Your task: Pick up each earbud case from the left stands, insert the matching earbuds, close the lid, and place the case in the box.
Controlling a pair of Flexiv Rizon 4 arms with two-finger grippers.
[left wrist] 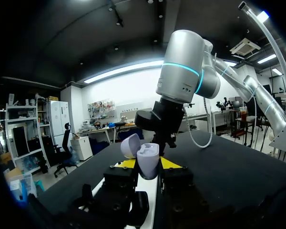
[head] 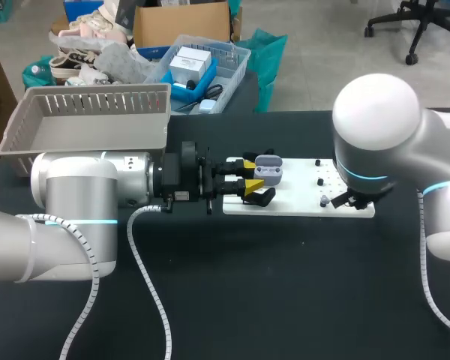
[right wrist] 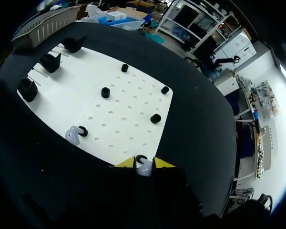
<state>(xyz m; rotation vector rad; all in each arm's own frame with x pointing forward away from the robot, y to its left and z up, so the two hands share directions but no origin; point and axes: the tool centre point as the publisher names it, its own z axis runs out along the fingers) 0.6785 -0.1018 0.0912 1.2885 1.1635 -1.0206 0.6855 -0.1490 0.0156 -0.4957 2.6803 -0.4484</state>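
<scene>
Open lavender earbud case is gripped from both sides by the left hand, held above the white board on the surface. Right hand is narrowed onto an earbud at the board edge. A second earbud is left beside a peg. Grey box is seen behind the left arm.

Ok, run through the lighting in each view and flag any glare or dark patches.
Head view: even light, though the right arm shows slight glare on its white shell. Left wrist view: backlit, yet the earbud case in the left gripper is well lit. Right wrist view: the white board is bright, the right gripper dark around its earbud.
</scene>
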